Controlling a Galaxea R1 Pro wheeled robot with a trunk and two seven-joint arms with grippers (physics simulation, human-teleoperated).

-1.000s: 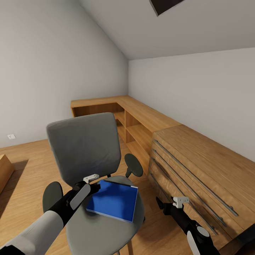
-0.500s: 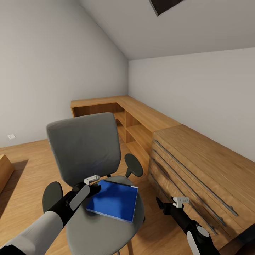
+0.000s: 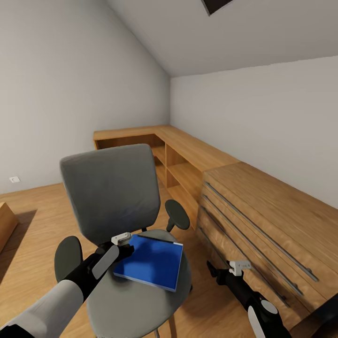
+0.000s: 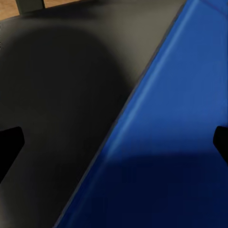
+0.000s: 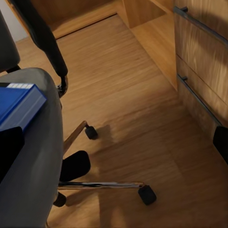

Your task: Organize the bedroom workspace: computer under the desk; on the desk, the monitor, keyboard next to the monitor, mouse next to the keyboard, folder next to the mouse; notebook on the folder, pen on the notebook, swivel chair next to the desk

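step: reaching for the flat bright blue rectangular folder (image 3: 151,262) lying on the seat of the grey upholstered swivel chair (image 3: 111,193), first move toward carrying it to the black bench
folder position: resting flat on the seat pad, skewed, far corner toward the chair back, near edge toward the seat front with bare seat before it; thick edge with a white label showing in the right wrist view (image 5: 19,105)
left gripper (image 3: 125,244): hovering at the folder's rear left corner, fingers spread wide, one dark fingertip (image 4: 9,149) over grey seat, the other over blue cover, so straddling the folder's long edge (image 4: 123,114); pinching nothing
right gripper (image 3: 220,274): hanging low between the chair and the light wooden dresser with long bar handles (image 3: 263,225), spread apart, holding nothing, well apart from the folder
how to grasp: likely sliding one finger under the edge, other on top, closing on the cover near the corner; thin flat item, so approaching shallow along the seat, not straight down
risk: pressing into soft seat and pushing folder away instead of catching it; chair on castors (image 5: 147,194) possibly rolling if nudged
clearance: black padded armrest (image 3: 177,216) close on the right side, lifting up before swinging out
progress: early, folder not yet lifted
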